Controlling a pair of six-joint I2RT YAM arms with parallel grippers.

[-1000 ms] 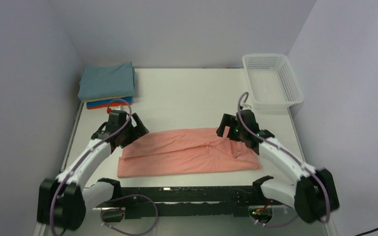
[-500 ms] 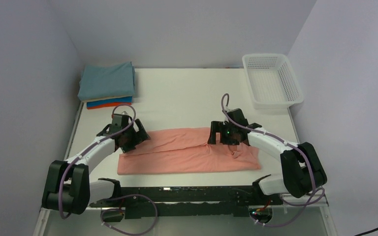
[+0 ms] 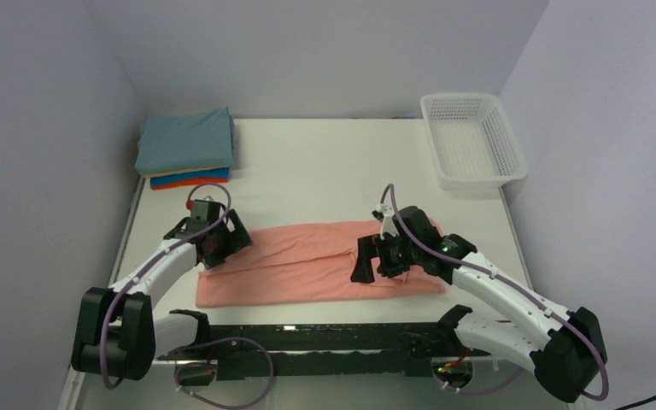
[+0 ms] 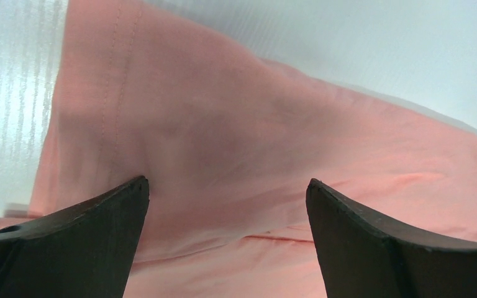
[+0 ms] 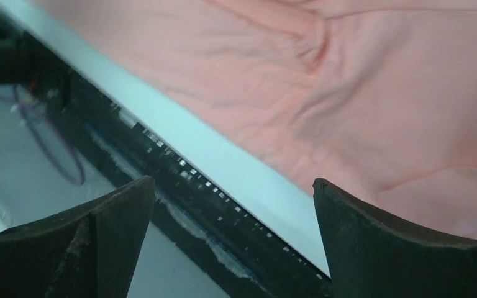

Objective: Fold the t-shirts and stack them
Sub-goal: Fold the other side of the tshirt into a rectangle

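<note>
A salmon-pink t-shirt lies folded into a long band across the near part of the table. It fills the left wrist view and the upper right of the right wrist view. My left gripper is open and empty, just above the shirt's far left corner. My right gripper is open and empty, above the shirt right of its middle, pointing left. A stack of folded t-shirts, teal on top with cream, blue and orange-red edges below, sits at the far left corner.
A white plastic mesh basket stands at the far right corner. The black rail with the arm bases runs along the table's near edge, and shows in the right wrist view. Grey walls close in left, back and right.
My right gripper has moved nearer from the shirt's far edge, a little left, and turned to point left. My left gripper shifted lower and slightly nearer. The shirt's right part is still rumpled.
</note>
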